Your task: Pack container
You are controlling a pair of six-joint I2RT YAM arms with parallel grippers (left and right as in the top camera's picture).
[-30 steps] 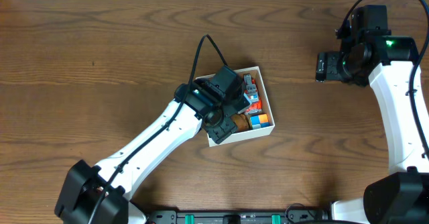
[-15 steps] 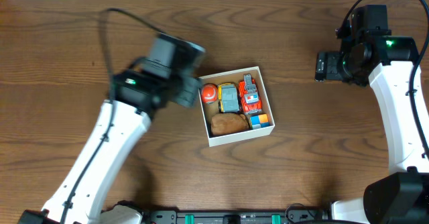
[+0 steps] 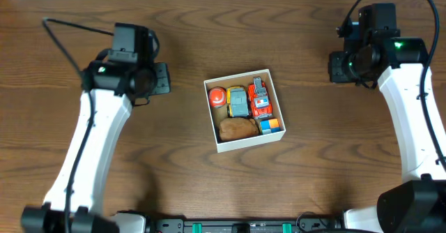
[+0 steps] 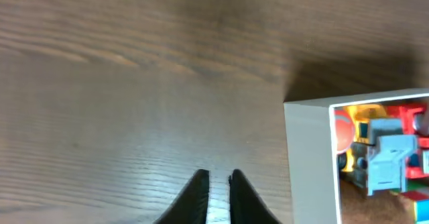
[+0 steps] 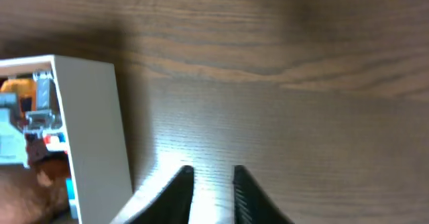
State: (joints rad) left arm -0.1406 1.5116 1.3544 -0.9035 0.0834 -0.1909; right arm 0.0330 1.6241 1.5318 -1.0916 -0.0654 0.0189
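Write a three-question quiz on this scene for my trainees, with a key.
1. True or false: in the overhead view, the container lies between the left gripper and the right gripper.
2. In the overhead view, which toy fills the container's lower left corner? A red truck; B brown toy; C blue-orange block.
3. How many grippers hold a toy?
Key: 1 true; 2 B; 3 zero.

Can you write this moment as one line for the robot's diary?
container: holds toys | left hand: empty, apart from container | right hand: empty, apart from container
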